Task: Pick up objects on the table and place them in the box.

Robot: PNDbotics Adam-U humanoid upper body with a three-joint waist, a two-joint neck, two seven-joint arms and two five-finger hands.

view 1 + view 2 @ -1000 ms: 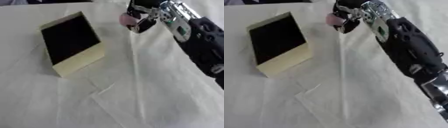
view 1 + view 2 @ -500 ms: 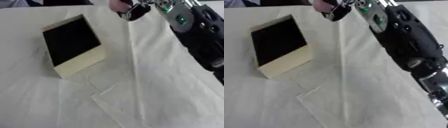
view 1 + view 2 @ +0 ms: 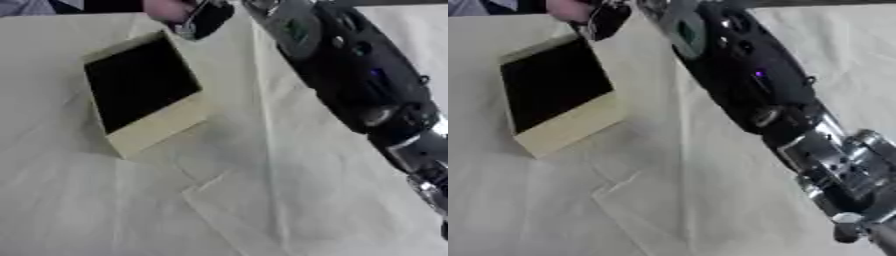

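Note:
An open box (image 3: 163, 128) with cream walls and a black inside lies askew on the left half of the table. My right arm reaches in from the lower right across the table to the far edge. My right hand (image 3: 206, 19) hovers just beyond the box's far right corner, with its fingers curled round a small pink object (image 3: 164, 8). Most of the pink object is hidden by the fingers and cut off by the top of the view. My left hand shows in no view.
A cream cloth (image 3: 262, 200) with long creases covers the table. My black forearm (image 3: 745, 85) spans the right side above it. Grey and dark shapes (image 3: 35, 6) sit at the far left edge.
My right hand has carried the pink object left and farther away, from right of the box to just past its far right corner. The box has stayed put.

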